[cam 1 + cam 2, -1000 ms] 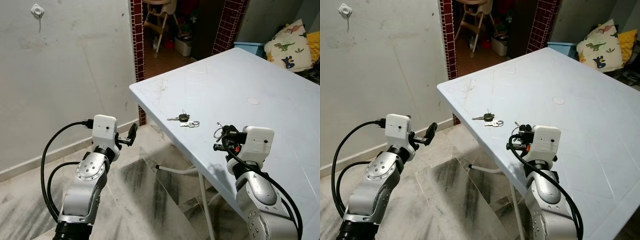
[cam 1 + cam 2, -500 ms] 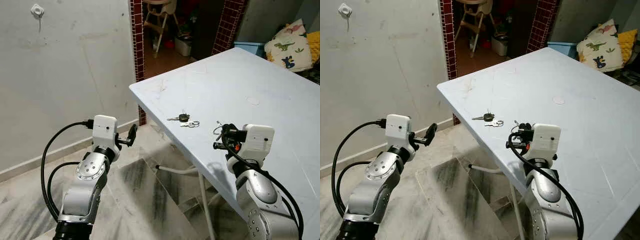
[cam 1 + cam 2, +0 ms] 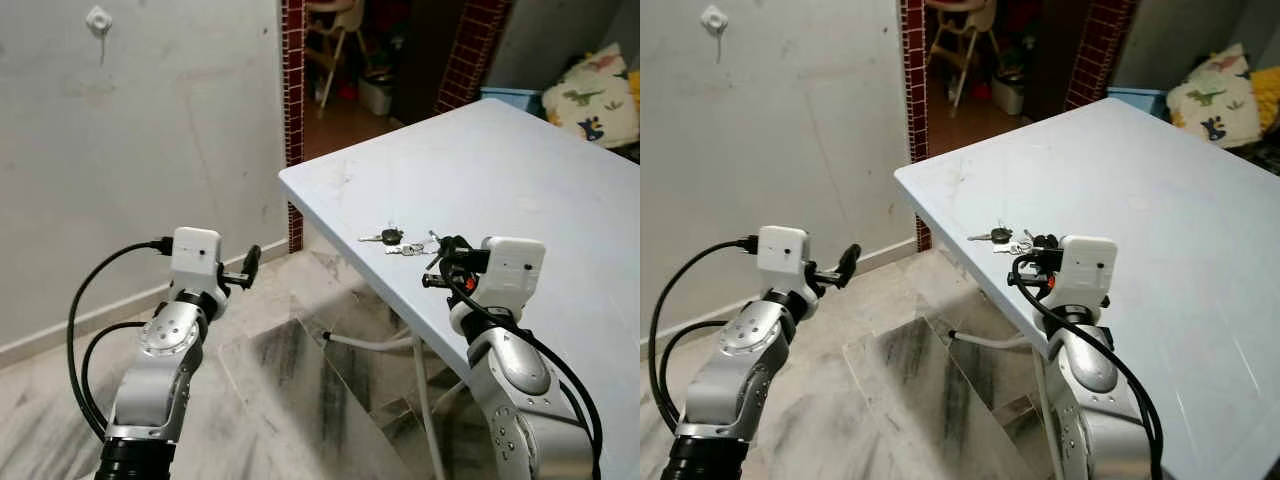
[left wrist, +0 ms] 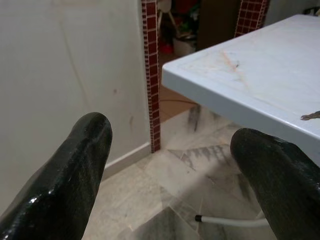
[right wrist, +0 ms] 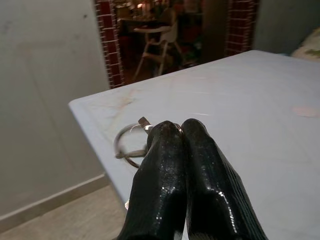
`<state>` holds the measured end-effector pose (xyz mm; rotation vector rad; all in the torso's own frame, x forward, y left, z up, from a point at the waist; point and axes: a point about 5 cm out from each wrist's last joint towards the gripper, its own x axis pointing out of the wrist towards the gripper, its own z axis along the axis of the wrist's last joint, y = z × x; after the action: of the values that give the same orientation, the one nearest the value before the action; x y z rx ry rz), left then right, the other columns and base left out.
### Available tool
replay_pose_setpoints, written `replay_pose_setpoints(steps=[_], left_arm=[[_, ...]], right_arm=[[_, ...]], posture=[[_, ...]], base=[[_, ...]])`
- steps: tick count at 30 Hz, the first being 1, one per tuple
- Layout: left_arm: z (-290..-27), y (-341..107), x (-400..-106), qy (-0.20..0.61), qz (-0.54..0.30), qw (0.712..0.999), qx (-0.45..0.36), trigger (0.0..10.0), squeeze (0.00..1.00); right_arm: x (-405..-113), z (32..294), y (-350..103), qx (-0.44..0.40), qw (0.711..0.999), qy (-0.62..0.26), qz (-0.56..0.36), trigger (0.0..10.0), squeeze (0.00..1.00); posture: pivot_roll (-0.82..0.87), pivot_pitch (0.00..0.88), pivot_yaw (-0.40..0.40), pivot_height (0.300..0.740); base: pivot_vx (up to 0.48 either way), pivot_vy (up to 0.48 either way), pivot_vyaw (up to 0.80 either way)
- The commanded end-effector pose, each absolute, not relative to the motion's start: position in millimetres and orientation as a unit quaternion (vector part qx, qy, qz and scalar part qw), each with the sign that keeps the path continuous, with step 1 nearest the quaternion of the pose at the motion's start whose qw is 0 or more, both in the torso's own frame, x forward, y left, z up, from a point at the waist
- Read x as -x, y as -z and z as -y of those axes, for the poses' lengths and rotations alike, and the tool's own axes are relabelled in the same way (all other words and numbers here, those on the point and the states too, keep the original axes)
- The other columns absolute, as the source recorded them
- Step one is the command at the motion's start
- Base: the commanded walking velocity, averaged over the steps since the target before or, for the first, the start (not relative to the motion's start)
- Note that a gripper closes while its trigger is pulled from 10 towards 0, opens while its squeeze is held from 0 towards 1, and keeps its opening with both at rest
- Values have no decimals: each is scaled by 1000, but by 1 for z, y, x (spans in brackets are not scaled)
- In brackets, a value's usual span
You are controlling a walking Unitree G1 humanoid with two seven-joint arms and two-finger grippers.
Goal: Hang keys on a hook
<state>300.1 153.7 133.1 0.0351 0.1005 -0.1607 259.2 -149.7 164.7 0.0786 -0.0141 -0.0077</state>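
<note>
The right gripper (image 5: 172, 131) has its jaws clenched on a key ring (image 5: 128, 146), which juts out just beside the fingertips, over the near edge of the pale blue worktop (image 3: 520, 170). So the pickup looks done, while the carry and the hanging are left. The hook (image 3: 98, 19) is a small white fitting high on the grey wall, well apart from those jaws and off to the robot's left. A second bunch of keys (image 3: 398, 241) lies on the worktop just ahead of the jaws. The left gripper (image 4: 172, 150) hovers over the marble floor (image 3: 300, 400) with jaws released and empty. The worktop corner and a doorway with red tiled posts (image 3: 292, 80) lie between the held ring and the hook.
</note>
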Motion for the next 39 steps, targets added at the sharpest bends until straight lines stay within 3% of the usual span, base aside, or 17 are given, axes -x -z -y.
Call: replay_pose_setpoints(steps=[1, 22, 32, 39], left_arm=[[-146, -133, -301, 90, -53, 994, -14, 10000, 0], [-144, -133, -306, 89, -52, 995, -15, 10000, 0], [-136, -136, -305, 109, -35, 993, -15, 10000, 0], [-132, -137, -305, 128, -30, 991, -10, 10000, 0]], right_arm=[[-260, 156, -163, -36, 999, 19, 2, 10000, 0], [-269, 157, -167, -34, 999, 17, 12, 10000, 0], [-271, 156, -169, -24, 999, 11, 18, 10000, 0], [-272, 154, -171, -16, 1000, 5, 23, 10000, 0]], posture=[[55, 0, -5, 740], [68, 0, -10, 740], [62, 0, -12, 740], [62, 0, -12, 740]], base=[[0, 401, 0], [0, 438, 0], [0, 0, 0], [0, 0, 771]])
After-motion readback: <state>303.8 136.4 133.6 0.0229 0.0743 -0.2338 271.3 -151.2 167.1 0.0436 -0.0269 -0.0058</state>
